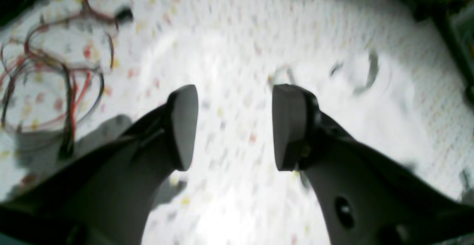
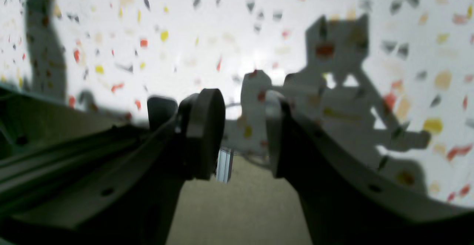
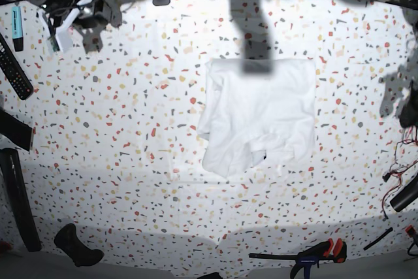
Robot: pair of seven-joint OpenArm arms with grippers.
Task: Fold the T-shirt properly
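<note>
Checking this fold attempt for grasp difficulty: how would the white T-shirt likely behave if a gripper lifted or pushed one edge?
The T-shirt looks thin and rumpled, with uneven overlapping layers along its lower edge, so it would probably droop rather than hold shape. Pushed across the tabletop, it would likely bunch, not slide whole. A pinch may catch just one layer.

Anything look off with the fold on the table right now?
Yes. The plain white cloth T-shirt is folded unevenly: its upper edge lies straight, but the lower edge is ragged, with a loose flap at lower left and a dark gap below centre.

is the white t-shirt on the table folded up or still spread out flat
Folded, roughly: the T-shirt lies as a compact squarish bundle with overlapping layers; its lower edge is uneven.
</note>
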